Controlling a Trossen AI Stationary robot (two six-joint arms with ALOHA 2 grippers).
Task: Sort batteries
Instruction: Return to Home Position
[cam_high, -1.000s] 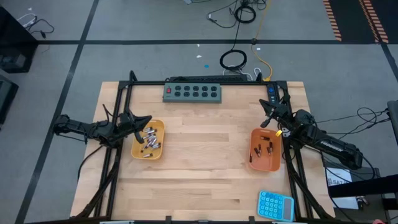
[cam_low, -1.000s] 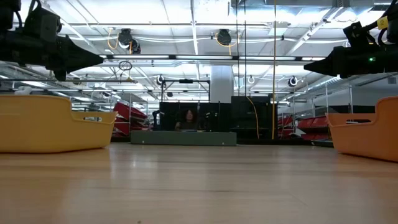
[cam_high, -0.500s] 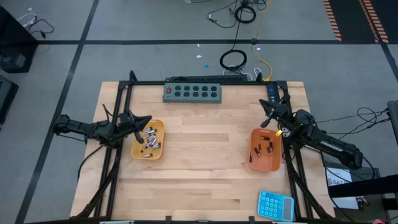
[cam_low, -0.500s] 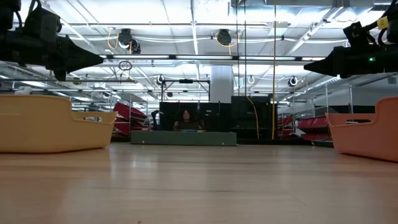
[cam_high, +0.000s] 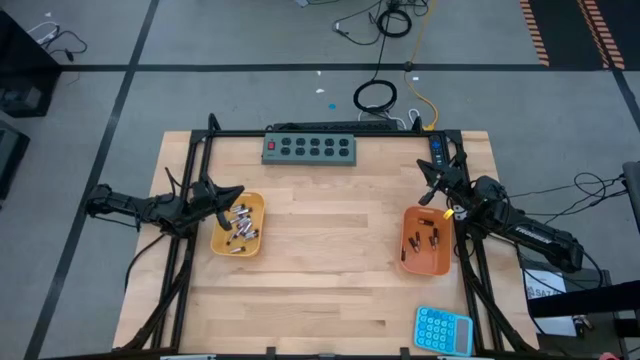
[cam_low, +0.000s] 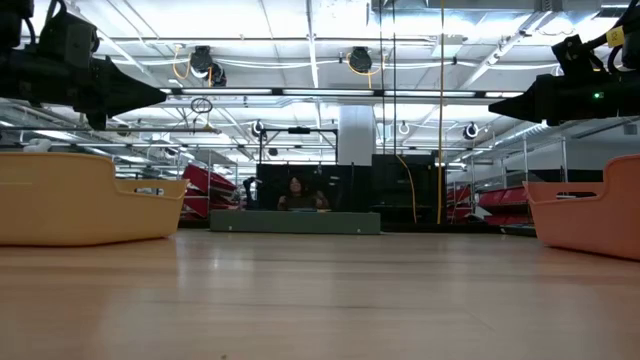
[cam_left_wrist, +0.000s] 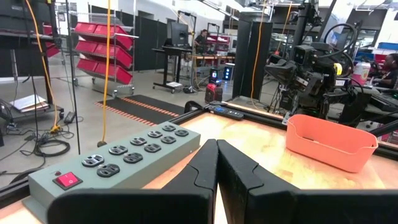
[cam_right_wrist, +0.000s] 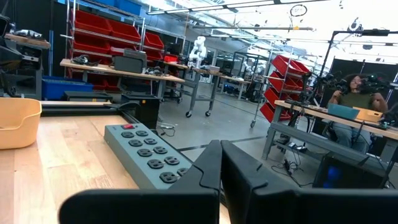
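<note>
Silver batteries (cam_high: 240, 222) lie in the left yellow tray (cam_high: 256, 205), dark batteries (cam_high: 424, 239) in the right orange tray (cam_high: 408, 262). Left gripper (cam_high: 236, 192) and right gripper (cam_high: 428, 182) hover by the trays' far ends, fingers closed, empty.

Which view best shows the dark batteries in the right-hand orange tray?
The high view: it looks straight down into the orange tray, so the dark batteries show. The low and left wrist views show only its outer wall; the right wrist view misses it. The left gripper and right gripper wait at opposite table edges.
</note>
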